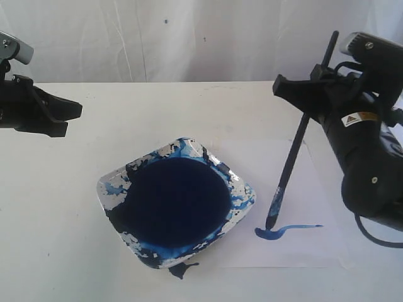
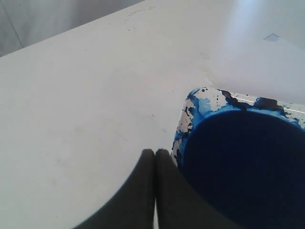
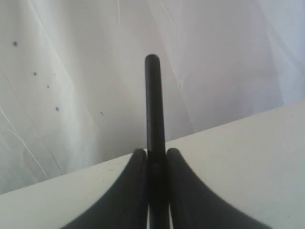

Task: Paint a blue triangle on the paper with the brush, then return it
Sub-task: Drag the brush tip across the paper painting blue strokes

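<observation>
My right gripper (image 1: 301, 94) is shut on the black handle of the brush (image 1: 296, 151). The brush leans steeply, its blue-stained tip touching the paper (image 1: 315, 189) to the right of the dish. One blue stroke (image 1: 293, 229) runs rightward from the tip with a small blob at its left end; no whole blue triangle shows. In the right wrist view the brush (image 3: 153, 105) stands up between the fingers of my right gripper (image 3: 155, 153). My left gripper (image 1: 70, 113) hovers shut and empty at the far left, seen also as my left gripper (image 2: 155, 152) beside the dish corner.
A square white dish (image 1: 113, 189) spattered with blue holds a round pool of dark navy paint (image 1: 176, 201) in the middle of the table. The dish (image 2: 193, 107) fills the corner of the left wrist view. A small dark paint spill (image 1: 181, 269) lies at its front edge.
</observation>
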Robot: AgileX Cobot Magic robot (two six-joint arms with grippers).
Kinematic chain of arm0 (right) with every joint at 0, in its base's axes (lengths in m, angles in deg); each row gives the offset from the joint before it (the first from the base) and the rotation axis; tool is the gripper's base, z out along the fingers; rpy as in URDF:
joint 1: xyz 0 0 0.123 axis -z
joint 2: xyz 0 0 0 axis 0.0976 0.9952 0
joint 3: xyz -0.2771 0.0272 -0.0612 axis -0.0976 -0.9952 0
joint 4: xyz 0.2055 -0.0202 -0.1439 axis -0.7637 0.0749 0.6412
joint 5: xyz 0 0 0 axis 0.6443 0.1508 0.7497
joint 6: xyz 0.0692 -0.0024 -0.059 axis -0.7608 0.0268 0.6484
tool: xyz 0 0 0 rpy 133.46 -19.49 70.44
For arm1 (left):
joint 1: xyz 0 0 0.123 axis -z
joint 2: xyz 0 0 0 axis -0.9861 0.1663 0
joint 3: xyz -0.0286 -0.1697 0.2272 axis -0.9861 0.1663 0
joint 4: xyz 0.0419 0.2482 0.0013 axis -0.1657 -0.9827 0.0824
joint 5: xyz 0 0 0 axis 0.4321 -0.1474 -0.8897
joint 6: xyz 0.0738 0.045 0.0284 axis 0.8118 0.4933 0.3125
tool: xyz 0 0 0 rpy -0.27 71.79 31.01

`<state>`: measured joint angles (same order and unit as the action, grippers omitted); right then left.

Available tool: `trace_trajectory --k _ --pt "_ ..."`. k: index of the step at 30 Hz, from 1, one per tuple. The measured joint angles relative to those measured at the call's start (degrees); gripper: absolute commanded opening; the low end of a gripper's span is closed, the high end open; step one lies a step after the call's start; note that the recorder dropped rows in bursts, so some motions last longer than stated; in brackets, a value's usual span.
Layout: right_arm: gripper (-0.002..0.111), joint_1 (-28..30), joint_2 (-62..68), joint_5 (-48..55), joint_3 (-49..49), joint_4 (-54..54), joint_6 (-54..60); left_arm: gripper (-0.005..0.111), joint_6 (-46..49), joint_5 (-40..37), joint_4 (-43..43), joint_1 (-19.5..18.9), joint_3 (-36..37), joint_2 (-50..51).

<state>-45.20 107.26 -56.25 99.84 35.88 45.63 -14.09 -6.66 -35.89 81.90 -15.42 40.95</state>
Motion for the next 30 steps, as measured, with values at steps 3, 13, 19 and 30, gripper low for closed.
trace_trajectory --k 3,13,19,30 --pt "0.001 0.0 2.0 0.0 0.0 0.3 -0.5 0.000 0.0 0.0 0.0 0.0 0.0 0.0" --pt "0.001 0.0 3.4 -1.6 0.0 -0.7 4.7 0.000 0.0 0.0 0.0 0.0 0.0 0.0" --pt "0.001 0.0 3.4 -4.1 0.0 -7.7 15.8 0.000 0.0 0.0 0.0 0.0 0.0 0.0" --pt "0.001 0.0 3.4 -10.9 0.0 -15.0 25.4 0.000 0.0 0.0 0.0 0.0 0.0 0.0"
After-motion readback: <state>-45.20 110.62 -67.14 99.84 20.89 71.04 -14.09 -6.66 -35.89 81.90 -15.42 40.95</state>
